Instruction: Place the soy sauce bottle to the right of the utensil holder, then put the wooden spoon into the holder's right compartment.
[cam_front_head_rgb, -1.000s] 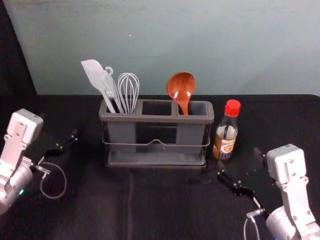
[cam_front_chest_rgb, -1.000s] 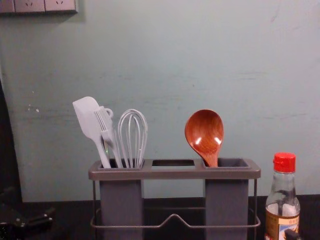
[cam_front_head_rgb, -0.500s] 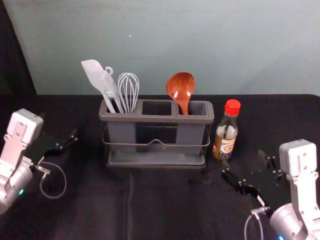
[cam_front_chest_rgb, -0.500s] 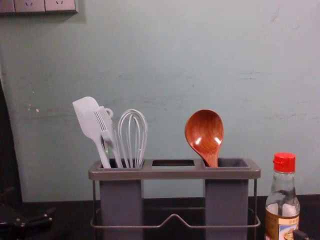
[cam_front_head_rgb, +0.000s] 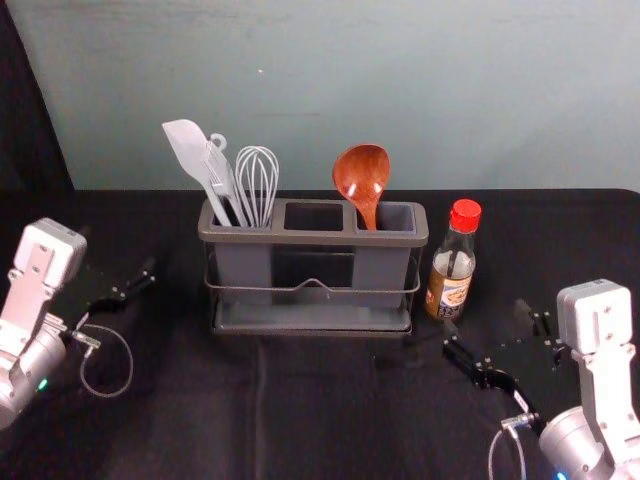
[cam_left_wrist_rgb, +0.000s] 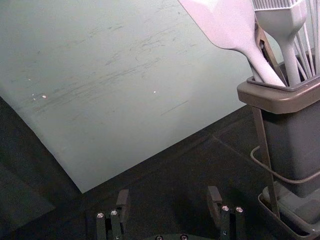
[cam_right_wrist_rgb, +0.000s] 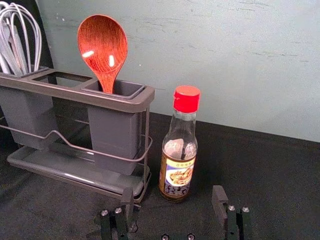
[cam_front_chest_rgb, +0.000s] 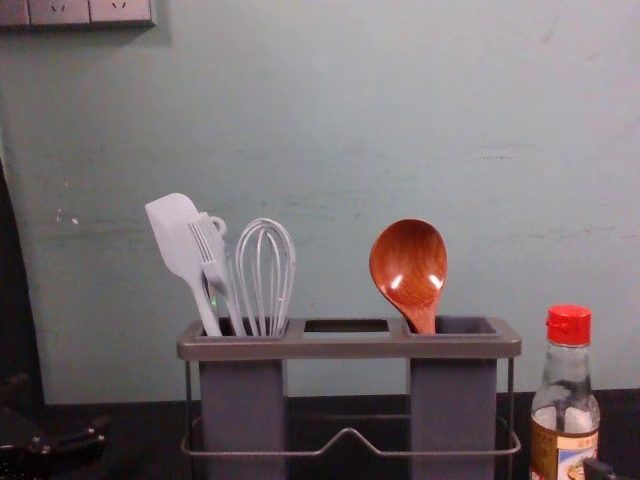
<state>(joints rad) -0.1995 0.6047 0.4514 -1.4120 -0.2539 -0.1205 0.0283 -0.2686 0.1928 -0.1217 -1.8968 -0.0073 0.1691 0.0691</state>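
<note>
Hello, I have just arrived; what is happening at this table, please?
Nothing is being held now. The soy sauce bottle stands to the right of the utensil holder, and the wooden spoon is in its right compartment. The right gripper is open near the bottle; the left gripper, also open, is parked at the left.

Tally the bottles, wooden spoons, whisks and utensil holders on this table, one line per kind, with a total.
Soy sauce bottle: 1
Wooden spoon: 1
Whisk: 1
Utensil holder: 1
Total: 4
</note>
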